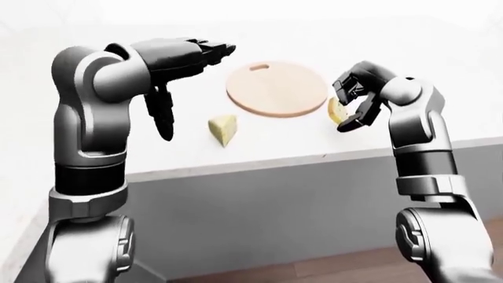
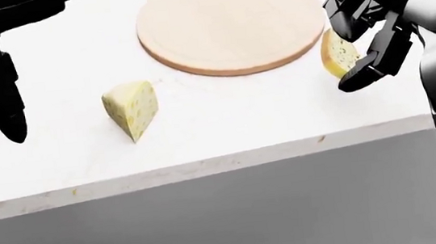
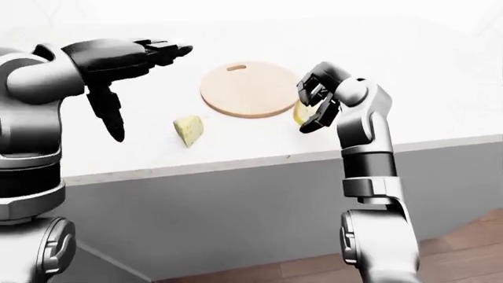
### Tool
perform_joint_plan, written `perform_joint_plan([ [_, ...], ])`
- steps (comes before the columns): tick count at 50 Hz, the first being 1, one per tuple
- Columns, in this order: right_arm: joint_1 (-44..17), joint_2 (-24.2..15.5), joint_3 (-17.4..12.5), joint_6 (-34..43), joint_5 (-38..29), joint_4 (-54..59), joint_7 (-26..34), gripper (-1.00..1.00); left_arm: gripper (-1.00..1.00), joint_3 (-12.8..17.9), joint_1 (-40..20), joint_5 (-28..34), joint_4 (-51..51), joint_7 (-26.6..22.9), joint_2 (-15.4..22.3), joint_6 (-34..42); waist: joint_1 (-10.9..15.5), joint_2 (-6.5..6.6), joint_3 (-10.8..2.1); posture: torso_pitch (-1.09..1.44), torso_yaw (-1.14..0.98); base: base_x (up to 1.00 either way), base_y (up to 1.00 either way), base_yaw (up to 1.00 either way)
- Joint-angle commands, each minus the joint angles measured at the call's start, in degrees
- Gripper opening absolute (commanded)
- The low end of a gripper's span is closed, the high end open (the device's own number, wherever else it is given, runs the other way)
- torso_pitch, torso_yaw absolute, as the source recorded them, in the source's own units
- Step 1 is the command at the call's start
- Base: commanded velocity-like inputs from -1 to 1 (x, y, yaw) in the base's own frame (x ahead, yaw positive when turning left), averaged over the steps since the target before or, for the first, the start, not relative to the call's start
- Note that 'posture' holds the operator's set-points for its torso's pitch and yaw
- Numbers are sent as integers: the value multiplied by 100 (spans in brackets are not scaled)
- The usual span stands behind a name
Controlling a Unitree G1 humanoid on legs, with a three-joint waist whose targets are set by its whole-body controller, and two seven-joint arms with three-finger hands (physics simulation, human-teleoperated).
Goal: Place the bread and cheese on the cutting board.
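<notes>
Pale wood, the round cutting board (image 2: 232,23) lies bare at the head view's upper centre. The right hand (image 2: 367,33) pinches the bread (image 2: 338,54) just off the board's right rim — lifted, seemingly to carry it over. The cheese (image 2: 132,108) sits lower left on the counter (image 2: 226,121), apart from the board; the left hand (image 1: 177,76) hovers spread — holding nothing.

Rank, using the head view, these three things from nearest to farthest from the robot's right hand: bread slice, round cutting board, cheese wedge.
1. Pale yellow bread slice, between the right hand's fingers.
2. Round light wooden cutting board, just left of it.
3. Yellow cheese wedge, farther left on the white counter.
</notes>
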Motion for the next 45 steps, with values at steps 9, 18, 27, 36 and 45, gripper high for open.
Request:
perform_joint_plan([
  [9,-164,-82,-65,-92,33,-206,-94,-100,100,148,-950,289,1352,516,7,-1839,6,-19,-196,0,0,0,0,0],
  [18,-239,-92,-50,-94,8,-165,-65,-100,100,140,-1077,183,1541,197,-191,-1924,-1,4,-213,0,0,0,0,0],
  [27,-408,-180,-50,-62,-48,-155,48,-100,100,140,-742,76,1226,-34,-235,-2146,-12,11,-210,0,0,0,0,0],
  [36,-491,-300,-121,36,-71,-364,225,-100,100,124,-701,40,1100,-156,-324,-2201,0,0,-195,0,0,0,0,0],
  [45,-379,-285,-129,65,-47,-500,249,-100,100,-25,-454,368,1122,147,-616,-2467,5,-12,-211,0,0,0,0,0],
])
